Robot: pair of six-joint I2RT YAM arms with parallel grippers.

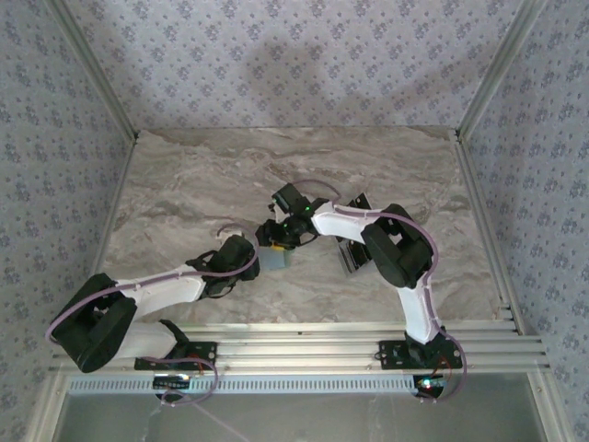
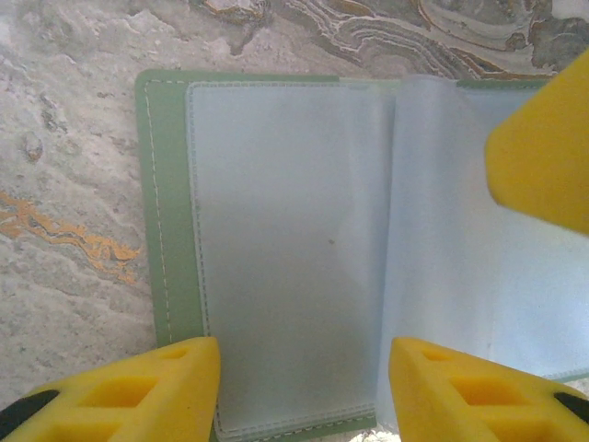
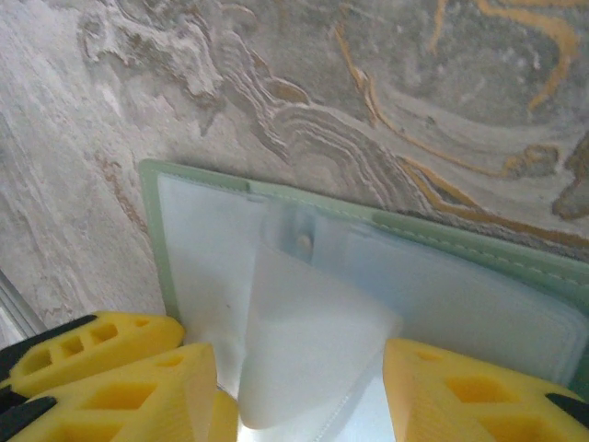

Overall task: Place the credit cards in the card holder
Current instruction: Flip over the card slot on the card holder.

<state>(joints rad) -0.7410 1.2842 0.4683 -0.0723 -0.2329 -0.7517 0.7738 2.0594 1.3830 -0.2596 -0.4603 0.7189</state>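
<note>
Card holder (image 2: 294,239): spread open flat on worktop (image 2: 74,138), clear pockets up, ready for cards. Left claw (image 2: 304,387): prongs apart, straddled near edge, seemingly to steady it. Right claw (image 3: 299,391): apart too, flanked upturned clear leaf (image 3: 308,331), clamped on nothing, probably parting pockets.

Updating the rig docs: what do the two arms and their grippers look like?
Both the left arm and right arm have white links, bulky black joints and a lilac cable looped alongside. The left gripper and right gripper carry chunky yellow fingers with moulded rectangular pockets, on black mounts.
</note>
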